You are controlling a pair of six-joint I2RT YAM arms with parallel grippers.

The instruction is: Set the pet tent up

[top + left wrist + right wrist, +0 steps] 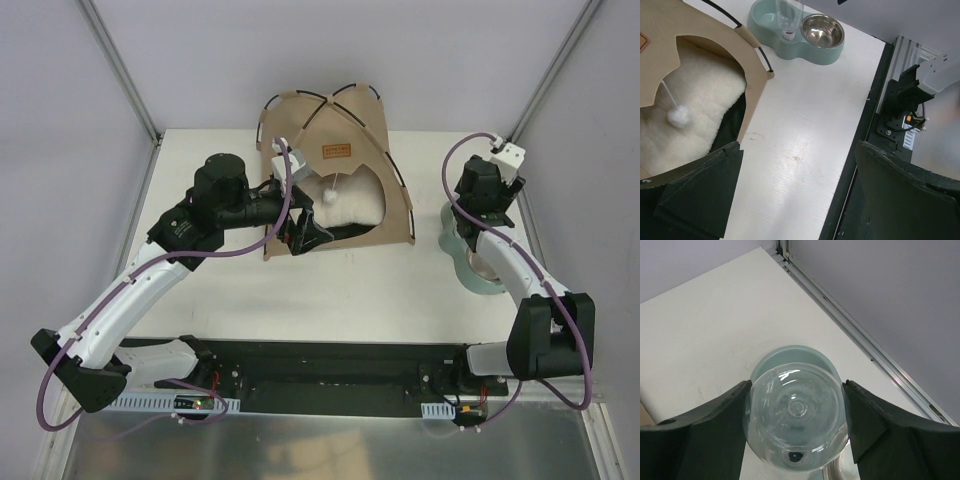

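The pet tent stands upright at the back middle of the table, tan with black poles along its seams, its arched doorway facing the arms. A cream pillow lies inside and a white pompom hangs in the doorway. My left gripper sits at the doorway's lower left corner, open, with only bare table between its fingers. My right gripper is lowered from above over the clear bottle of a teal pet feeder, and both fingers press the bottle's sides.
The teal feeder with its steel bowl stands at the right side of the table, to the right of the tent. A black base rail runs along the near edge. Metal frame rails border the table's right edge.
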